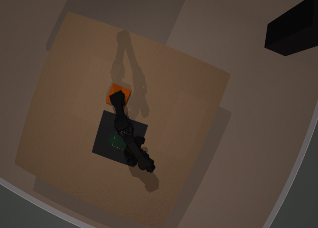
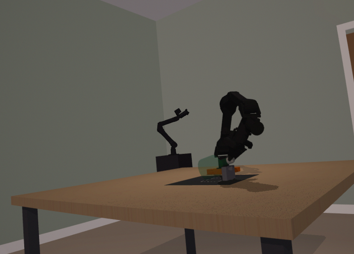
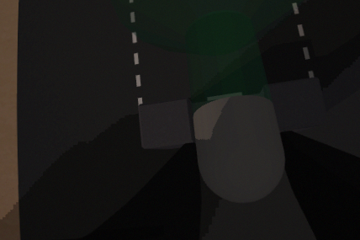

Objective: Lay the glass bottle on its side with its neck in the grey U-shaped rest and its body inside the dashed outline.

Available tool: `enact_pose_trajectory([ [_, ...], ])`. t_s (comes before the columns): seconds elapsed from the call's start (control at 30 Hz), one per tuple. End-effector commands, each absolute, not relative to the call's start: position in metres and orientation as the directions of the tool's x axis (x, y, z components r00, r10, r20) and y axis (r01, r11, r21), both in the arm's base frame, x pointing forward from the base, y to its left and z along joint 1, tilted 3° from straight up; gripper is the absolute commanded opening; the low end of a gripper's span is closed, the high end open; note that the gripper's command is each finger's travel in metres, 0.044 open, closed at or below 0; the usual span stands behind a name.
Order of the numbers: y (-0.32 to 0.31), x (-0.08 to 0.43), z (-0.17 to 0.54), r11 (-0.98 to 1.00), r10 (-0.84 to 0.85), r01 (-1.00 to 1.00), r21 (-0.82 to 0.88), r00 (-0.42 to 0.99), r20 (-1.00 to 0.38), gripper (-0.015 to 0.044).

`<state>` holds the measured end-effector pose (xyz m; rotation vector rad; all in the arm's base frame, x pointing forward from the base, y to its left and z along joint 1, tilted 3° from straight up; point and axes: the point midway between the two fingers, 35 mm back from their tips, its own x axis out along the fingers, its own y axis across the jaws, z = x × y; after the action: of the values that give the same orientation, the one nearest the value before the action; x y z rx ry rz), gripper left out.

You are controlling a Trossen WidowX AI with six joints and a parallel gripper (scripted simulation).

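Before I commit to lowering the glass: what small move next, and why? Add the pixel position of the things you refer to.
Probably ease the end effector (image 2: pixel 226 161) (image 3: pixel 238 148), grip closed, toward the grey U-shaped rest (image 2: pixel 228 174) (image 3: pixel 165 125): from above, the glass bottle's (image 1: pixel 116 140) (image 2: pixel 207 165) (image 3: pixel 220 34) body overhangs the dashed outline's (image 1: pixel 112 145) (image 2: pixel 201 181) (image 3: pixel 135 58) far edge, and its neck looks above the rest.

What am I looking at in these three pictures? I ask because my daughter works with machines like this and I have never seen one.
You see two jointed black robot arms, the nearer one ending in a gripper. The top picture looks down on the wooden table; the exterior one looks across it from the side; the wrist one looks out past the gripper.

On the table lies a dark mat with a dashed outline, and on it stands a grey rest. An orange block sits further back in the side view.

The gripper holds a green glass bottle, tipped over, its body seemingly just above the mat.
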<state>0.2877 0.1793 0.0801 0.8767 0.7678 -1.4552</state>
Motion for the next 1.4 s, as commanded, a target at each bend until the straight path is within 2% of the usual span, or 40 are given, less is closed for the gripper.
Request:
enact_pose_trajectory([
  [0.0, 0.180, 0.289, 0.076, -0.075, -0.497, 0.996, 0.036, -0.006, -0.868, 0.0125],
  [1.37, 0.189, 0.288, 0.058, -0.046, -0.499, 0.998, 0.031, 0.004, -0.867, 0.0125],
])
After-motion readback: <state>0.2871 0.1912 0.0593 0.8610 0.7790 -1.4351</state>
